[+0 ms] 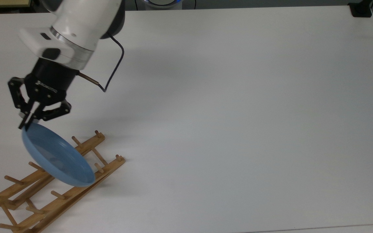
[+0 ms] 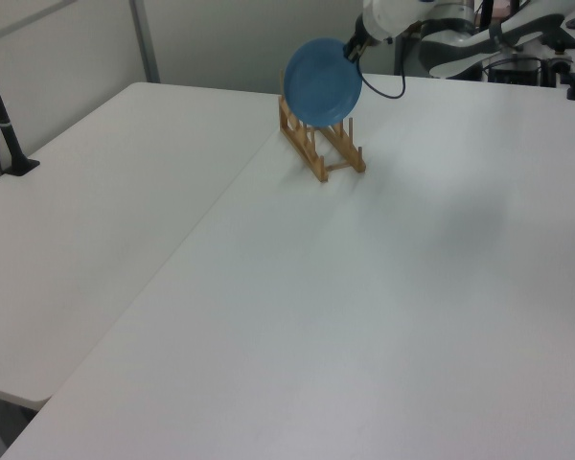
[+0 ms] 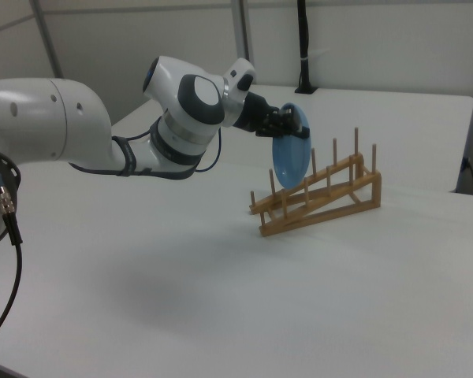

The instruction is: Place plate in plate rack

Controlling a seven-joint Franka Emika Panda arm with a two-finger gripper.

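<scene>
My gripper (image 1: pixel 25 125) is shut on the upper rim of the light-blue plate (image 1: pixel 58 155). The plate hangs steeply tilted, nearly on edge, over the wooden plate rack (image 1: pixel 60 194). In the top view its lower edge overlaps the rack's pegs and near rail close to the rack's right end. In the right view the plate (image 3: pixel 290 153) stands among the pegs toward the low end of the rack (image 3: pixel 331 201), with the gripper (image 3: pixel 293 122) at its top. I cannot tell whether plate and rack touch. The left view has the plate (image 2: pixel 321 83) above the rack (image 2: pixel 321 153).
The white table (image 1: pixel 238 113) stretches wide and bare to the top view's right of the rack. A black clamp (image 1: pixel 361 9) sits at its far right corner. A black post (image 2: pixel 5 120) stands at the left view's left edge. The gripper's cable (image 1: pixel 115 64) loops beside the wrist.
</scene>
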